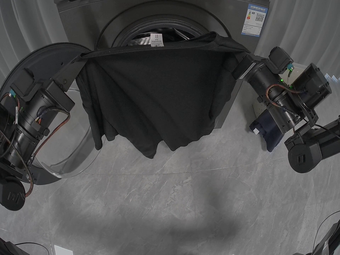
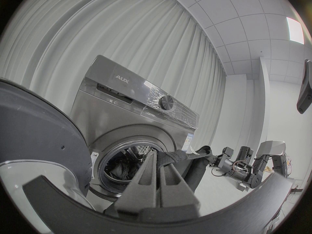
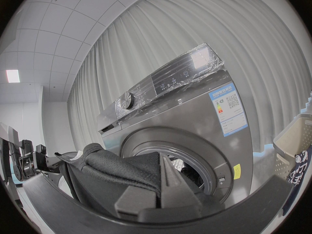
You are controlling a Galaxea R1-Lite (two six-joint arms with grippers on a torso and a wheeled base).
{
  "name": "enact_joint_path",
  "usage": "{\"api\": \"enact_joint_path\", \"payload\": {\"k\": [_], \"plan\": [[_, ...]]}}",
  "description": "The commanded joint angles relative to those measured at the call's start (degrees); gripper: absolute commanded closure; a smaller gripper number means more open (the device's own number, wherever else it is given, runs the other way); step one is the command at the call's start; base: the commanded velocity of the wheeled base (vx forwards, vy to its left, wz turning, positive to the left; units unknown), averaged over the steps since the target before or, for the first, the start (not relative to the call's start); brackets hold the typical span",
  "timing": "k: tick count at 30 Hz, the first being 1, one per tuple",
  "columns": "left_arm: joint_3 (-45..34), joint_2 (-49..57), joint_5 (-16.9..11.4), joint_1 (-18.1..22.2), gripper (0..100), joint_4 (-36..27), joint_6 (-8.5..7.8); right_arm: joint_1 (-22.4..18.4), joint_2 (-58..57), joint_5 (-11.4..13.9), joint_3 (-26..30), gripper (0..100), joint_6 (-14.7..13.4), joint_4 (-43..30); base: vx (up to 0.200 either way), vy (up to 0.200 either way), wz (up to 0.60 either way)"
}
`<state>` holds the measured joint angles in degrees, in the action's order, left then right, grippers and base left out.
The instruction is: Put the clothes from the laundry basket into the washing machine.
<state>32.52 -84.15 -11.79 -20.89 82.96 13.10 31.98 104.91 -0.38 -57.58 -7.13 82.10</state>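
The black garment (image 1: 156, 96) hangs spread in front of the washing machine (image 1: 88, 18) drum opening. The left hand (image 1: 80, 58) is clamped on one upper corner, the right hand (image 1: 236, 59) on the other. The machine door (image 1: 40, 59) stands open at the robot's left.

Black garment (image 1: 152, 96): matt, soft knit cloth. Washing machine (image 1: 88, 18): satin grey metal-look body, crinkled glossy clear film (image 3: 188, 65) on top. Floor (image 1: 184, 195): smooth marbled tile.

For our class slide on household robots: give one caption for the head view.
Left gripper and right gripper hold a black shirt spread before the open washing machine.
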Motion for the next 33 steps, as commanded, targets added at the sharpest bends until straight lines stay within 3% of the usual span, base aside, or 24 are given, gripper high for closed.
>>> {"api": "enact_joint_path", "payload": {"k": [1, 20, 21, 27, 30, 33], "plan": [[0.6, -0.1, 0.0, -0.1, 100, 0.0, 0.08, 0.5, -1.1, -0.1, -0.3, 100, 0.0, 0.2, 0.0, 0.0, 0.0], [0.8, 0.0, -0.1, -0.4, 100, -0.2, -0.1, 2.5, -2.1, 0.0, -0.3, 100, 0.0, -1.2, 0.0, 0.0, 0.0], [0.4, 0.0, -0.2, -0.4, 0, -0.4, -0.18, 3.0, -2.0, 0.0, -0.3, 100, 0.0, -1.8, 0.0, 0.0, 0.0], [-10.7, -2.2, -1.6, -0.9, 0, -4.9, -0.27, 6.1, -1.4, -0.5, -0.3, 100, -0.3, -3.3, 0.0, 0.0, 0.0], [-15.0, -5.8, -4.8, -3.5, 0, -4.3, -0.27, 7.3, -0.2, -0.5, -1.5, 100, -0.4, -4.6, 0.0, 0.0, 0.0], [-16.2, -9.0, -5.1, -6.4, 0, -4.2, -0.01, 8.2, 0.0, -0.5, -2.8, 100, -0.8, -5.9, 0.0, 0.0, 0.0]]}}
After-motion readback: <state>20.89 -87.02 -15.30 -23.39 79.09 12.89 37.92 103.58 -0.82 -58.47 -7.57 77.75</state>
